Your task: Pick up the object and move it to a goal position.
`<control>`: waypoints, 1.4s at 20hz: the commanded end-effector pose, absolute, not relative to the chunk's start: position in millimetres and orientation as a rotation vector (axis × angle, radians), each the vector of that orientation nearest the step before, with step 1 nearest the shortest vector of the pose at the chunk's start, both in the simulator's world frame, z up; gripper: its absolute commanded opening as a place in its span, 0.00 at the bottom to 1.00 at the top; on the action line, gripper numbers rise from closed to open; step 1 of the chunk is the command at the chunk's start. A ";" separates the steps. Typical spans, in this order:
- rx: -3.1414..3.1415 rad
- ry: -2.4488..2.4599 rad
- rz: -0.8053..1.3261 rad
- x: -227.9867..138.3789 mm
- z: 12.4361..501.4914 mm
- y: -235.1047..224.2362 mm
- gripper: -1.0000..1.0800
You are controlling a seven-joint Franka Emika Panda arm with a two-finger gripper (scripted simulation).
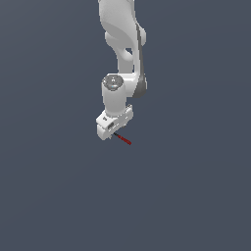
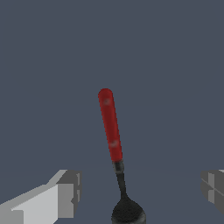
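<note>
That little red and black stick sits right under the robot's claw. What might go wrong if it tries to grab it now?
The stick lies between the open tool's fingers, but its black end sits nearest the tool. Closing there could pinch the rounded tip rather than the straight red rod, so it might slip or swing. It is also thin, so a slightly misplaced grip could miss.
</note>
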State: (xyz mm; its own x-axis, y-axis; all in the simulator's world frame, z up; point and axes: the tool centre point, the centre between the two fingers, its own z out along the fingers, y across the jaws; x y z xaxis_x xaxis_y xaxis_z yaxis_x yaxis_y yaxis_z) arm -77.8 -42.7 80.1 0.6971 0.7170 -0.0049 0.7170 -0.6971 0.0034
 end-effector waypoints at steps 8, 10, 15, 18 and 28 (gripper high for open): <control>2.760 1.497 -0.002 -97.5 65.4 -46.4 0.96; 2.742 1.531 -0.001 -100.1 63.7 -46.8 0.96; 2.713 1.583 0.000 -104.0 61.0 -47.3 0.96; 2.708 1.592 0.000 -104.7 60.6 -47.3 0.96; 2.710 1.589 0.000 -105.4 37.4 -47.2 0.96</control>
